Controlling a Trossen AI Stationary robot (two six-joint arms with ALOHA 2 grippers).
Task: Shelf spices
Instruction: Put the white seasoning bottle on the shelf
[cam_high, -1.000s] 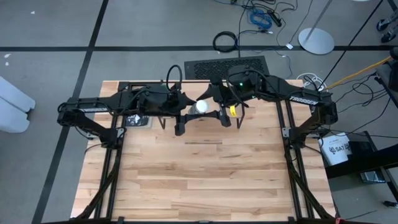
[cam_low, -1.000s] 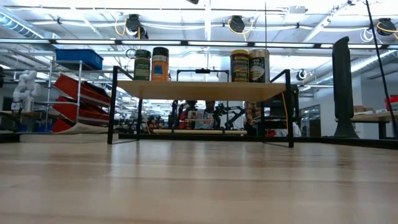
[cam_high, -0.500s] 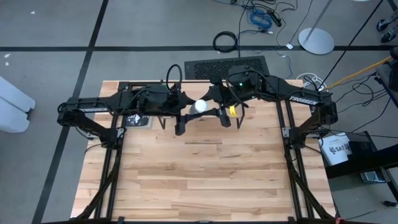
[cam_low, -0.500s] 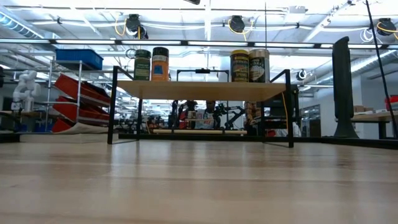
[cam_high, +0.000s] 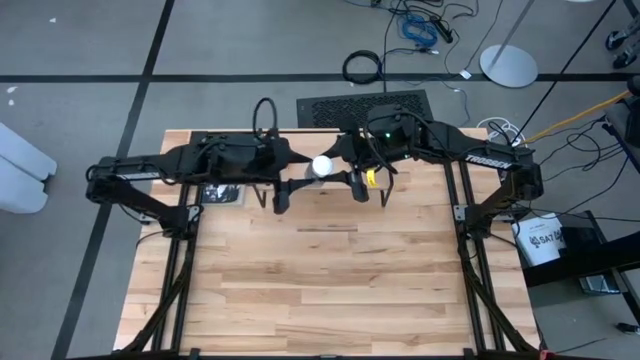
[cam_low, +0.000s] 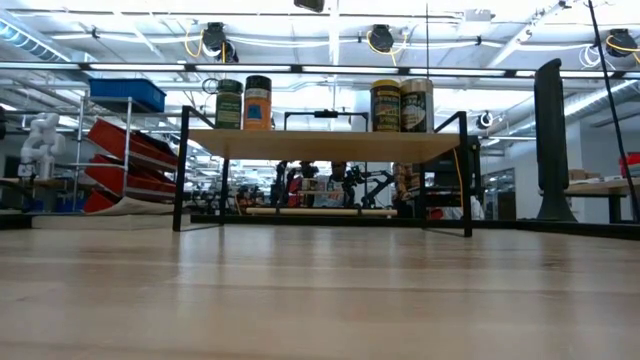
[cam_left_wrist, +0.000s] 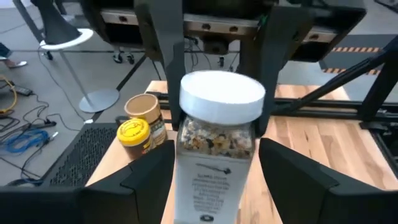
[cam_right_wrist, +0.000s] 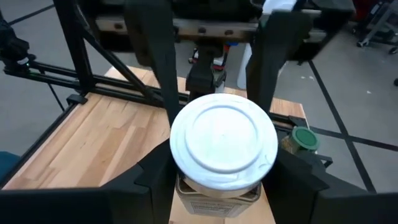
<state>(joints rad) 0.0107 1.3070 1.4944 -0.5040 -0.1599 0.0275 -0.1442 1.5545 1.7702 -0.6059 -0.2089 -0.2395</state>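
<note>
On the shelf (cam_low: 320, 145) four of your five spices already stand upright. At its left end are the green-lidded jar (cam_low: 229, 104) and, just beside it, the dark-lidded orange jar (cam_low: 258, 102). After a bare stretch of plank come the yellow-lidded jar (cam_low: 385, 105) and the tan-lidded jar (cam_low: 416, 105), close together at the right end. Only the white-lidded jar (cam_high: 322, 167) is left, so I judge the task nearly done, with one placement to go and the empty middle the likely spot. That jar is up in the air over the far side of the table, between your two arms and above the rack. On its left, your left gripper (cam_left_wrist: 217, 168) has its fingers spread, with a clear gap to the glass on each side, so it is carrying nothing. On its right, your right gripper (cam_right_wrist: 217, 168) has its fingers pressed against the jar's sides, and I take that to be the pinch that holds it. The jar hangs upright, not tilted. It has a plain white screw lid, a clear body filled with a pale, speckled, coarse mix, and a light label lower down whose print is too small to read.
</note>
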